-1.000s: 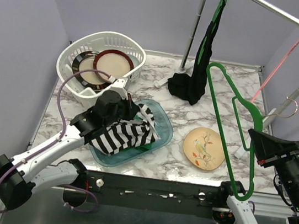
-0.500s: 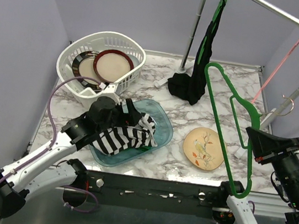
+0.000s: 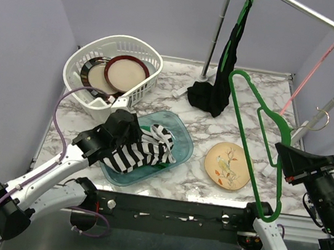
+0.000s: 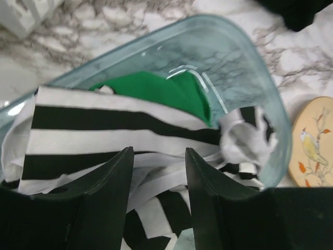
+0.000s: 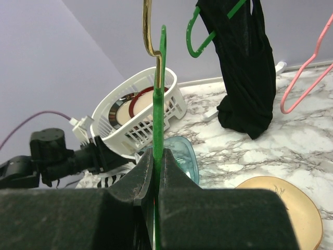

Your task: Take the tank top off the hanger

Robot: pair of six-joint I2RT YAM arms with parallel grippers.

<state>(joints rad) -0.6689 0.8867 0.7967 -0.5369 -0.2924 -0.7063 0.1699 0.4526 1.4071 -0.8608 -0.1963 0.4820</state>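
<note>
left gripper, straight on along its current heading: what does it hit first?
Most likely the striped tank top bunched in the clear tub: the open left gripper points down into it. How close it already is, the wrist view does not settle.

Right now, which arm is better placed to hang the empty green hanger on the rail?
Right. Its gripper is shut on the hanger, held upright near the rail. The left gripper hangs open over the striped top in the tub, across the table.
</note>
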